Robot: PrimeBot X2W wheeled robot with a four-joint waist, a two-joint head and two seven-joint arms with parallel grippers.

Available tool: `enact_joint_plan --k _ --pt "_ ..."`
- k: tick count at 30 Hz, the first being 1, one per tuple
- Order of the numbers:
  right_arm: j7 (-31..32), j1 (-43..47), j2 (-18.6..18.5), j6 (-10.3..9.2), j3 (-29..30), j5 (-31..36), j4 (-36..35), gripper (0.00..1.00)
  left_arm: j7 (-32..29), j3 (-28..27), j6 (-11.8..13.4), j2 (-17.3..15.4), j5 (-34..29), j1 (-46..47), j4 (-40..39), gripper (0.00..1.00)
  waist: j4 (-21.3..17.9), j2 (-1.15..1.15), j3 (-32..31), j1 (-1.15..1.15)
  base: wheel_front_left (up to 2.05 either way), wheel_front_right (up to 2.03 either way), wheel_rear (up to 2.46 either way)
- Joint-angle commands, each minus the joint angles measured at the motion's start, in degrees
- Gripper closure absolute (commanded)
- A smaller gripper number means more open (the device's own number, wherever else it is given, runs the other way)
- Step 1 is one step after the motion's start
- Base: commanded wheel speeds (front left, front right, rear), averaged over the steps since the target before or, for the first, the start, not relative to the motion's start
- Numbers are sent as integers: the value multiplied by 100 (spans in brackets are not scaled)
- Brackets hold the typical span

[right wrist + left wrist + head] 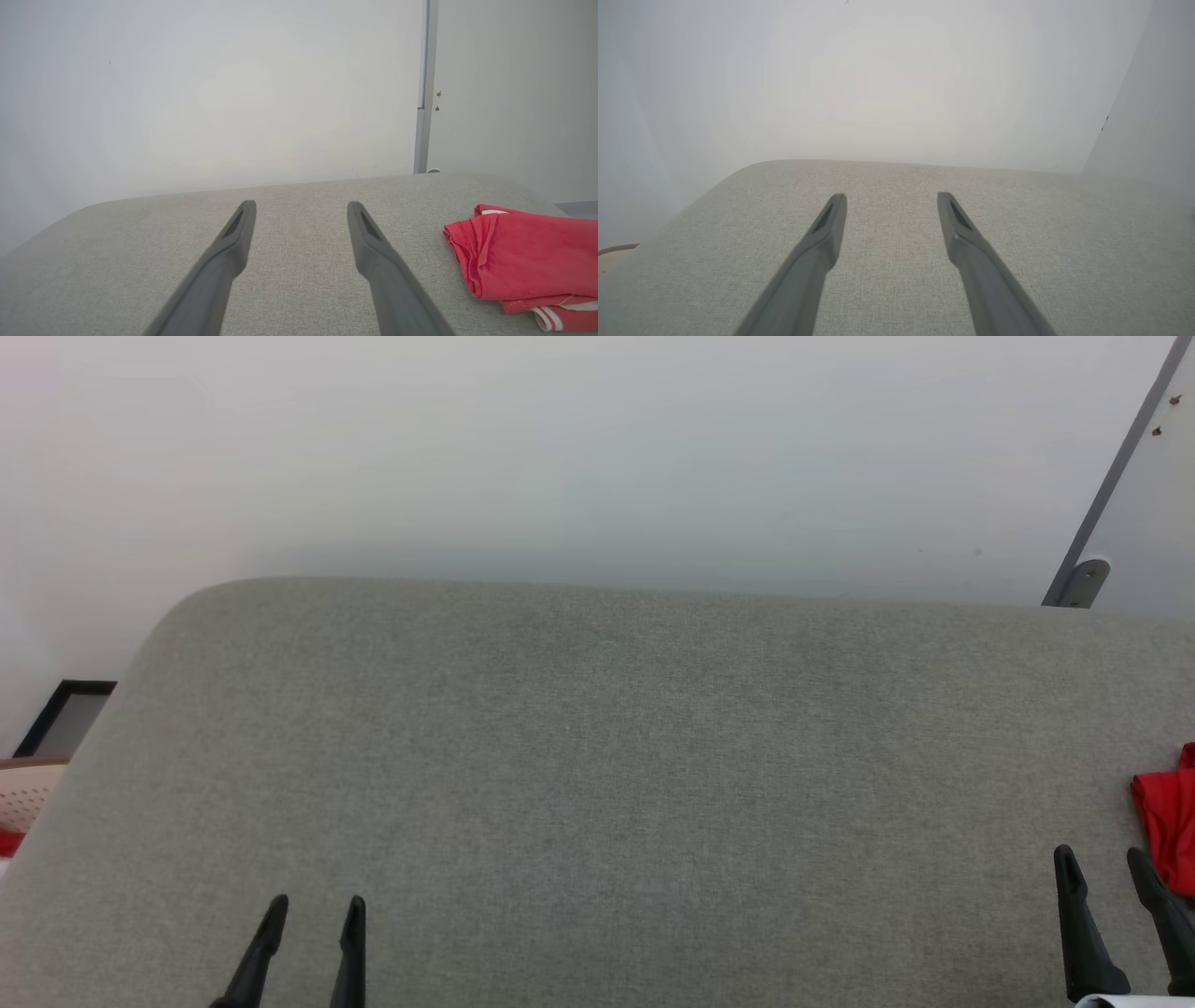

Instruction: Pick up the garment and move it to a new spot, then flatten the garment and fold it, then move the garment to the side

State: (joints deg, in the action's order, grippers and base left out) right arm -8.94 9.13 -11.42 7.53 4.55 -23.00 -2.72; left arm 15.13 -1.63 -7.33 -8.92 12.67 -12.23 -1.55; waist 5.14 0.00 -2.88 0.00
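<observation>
Jaws of the left gripper (317,901) stand spread and empty over the grey bench (597,756); those of the right gripper (1098,851) likewise. Just right of it, the garment (1167,821) lies compactly folded at the edge, so the task seems about finished.

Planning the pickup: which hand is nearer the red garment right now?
Right. The right hand sits open just left of the garment, not gripping it; the left hand is far off across the grey cushion, at the opposite side.
</observation>
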Motion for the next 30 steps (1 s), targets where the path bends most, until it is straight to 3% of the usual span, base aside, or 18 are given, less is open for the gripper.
enact_joint_plan --k 1,17,18,23,30 --pt "27 75 31 -10 20 65 -37 0 -4 -15 -24 15 -45 -56 -23 0 -12 0 -6 0 0 0 0" --pt "-5 -10 82 -10 -37 -3 -5 0 -5 -107 -24 71 86 -72 -4 0 -55 0 -43 0 0 0 0" --pt "20 -7 83 0 -30 -13 -9 100 0 -102 0 76 74 -15 1 100 -55 0 -43 0 0 0 0" --pt "50 13 179 0 -77 -52 253 100 -6 -60 4 163 112 -64 251 100 -60 0 -42 0 0 0 0" --pt "174 -121 234 0 -56 -632 367 100 -155 -58 10 172 805 86 339 100 -82 0 -25 0 0 0 0"
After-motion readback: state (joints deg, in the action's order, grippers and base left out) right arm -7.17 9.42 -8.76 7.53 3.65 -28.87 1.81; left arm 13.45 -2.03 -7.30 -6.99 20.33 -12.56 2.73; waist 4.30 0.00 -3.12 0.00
